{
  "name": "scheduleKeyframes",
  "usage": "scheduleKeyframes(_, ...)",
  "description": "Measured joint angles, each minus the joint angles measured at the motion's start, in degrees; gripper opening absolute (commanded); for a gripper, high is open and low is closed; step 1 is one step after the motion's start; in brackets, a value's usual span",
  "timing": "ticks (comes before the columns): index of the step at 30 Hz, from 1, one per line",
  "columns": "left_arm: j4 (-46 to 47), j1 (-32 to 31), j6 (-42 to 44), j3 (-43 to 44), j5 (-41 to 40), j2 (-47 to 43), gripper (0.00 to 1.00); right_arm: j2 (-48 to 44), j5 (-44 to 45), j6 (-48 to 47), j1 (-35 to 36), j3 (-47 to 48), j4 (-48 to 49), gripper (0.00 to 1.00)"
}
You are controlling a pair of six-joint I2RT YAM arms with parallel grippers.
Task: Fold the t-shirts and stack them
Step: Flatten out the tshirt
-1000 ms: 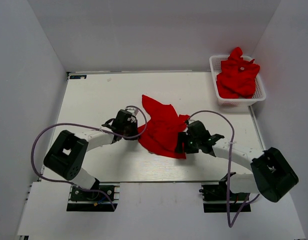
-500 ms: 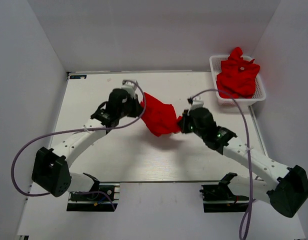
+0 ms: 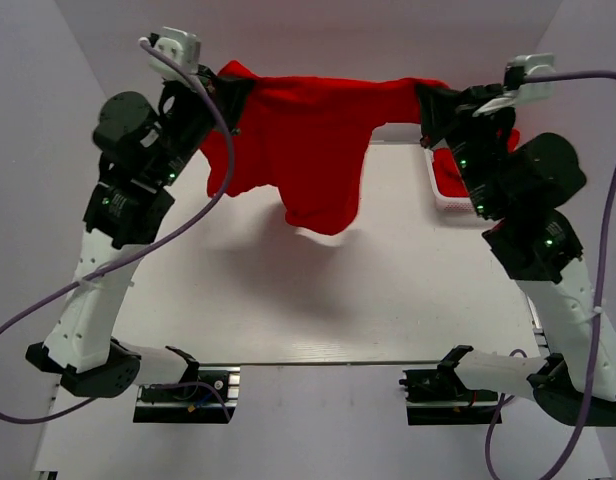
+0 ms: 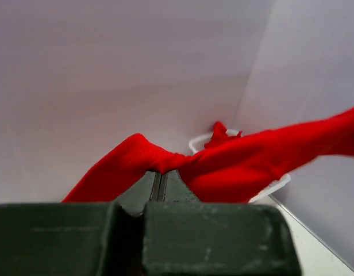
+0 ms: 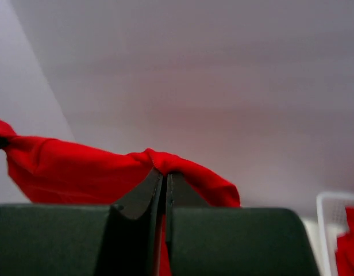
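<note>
Held t-shirt: spread between the two grippers, high above the table; its middle hangs lowest, clear of the surface.
Left gripper: at the shirt's left end, clamped on the cloth, over the far left of the table.
Right gripper: at the shirt's right end, clamped on the cloth, over the far right.
Basket: on the table's far right corner, partly hidden behind the right gripper's arm.
Other t-shirts: heaped in the basket.
Table: beneath everything.

The t-shirt was soft red cloth, matt, creased in folds. My left gripper & right gripper had dark matt fingers, prob. plastic, faintly scuffed. Arm shells were smooth white plastic w/ slight gloss; cable had smooth purple sheathing. Basket was white plastic mesh; table smooth matt white.
</note>
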Motion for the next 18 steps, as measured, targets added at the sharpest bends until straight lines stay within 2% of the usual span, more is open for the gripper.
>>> scheduleKeyframes(6, -0.87, -0.07, 3.30, 4.26, 5.20, -3.93, 0.00, -0.11, -7.72, -5.27, 0.11, 10.25, -2.75, 0.00)
scheduleKeyframes(11, -0.17, -0.42, 4.28, 5.20, 9.66, -6.75, 0.00, -1.29, -10.47, -9.09, 0.24, 13.31, -2.60, 0.00)
scheduleKeyframes(15, 1.09, -0.52, 5.25, 6.95, 9.53, -4.52, 0.00, 0.48, -6.95, -12.48, 0.28, 13.40, 0.02, 0.00)
scheduleKeyframes(18, 2.64, -0.28, 6.19, 6.47, 5.55, -1.03, 0.00, 5.25, -0.55, -16.11, 0.17, 13.40, 3.72, 0.00)
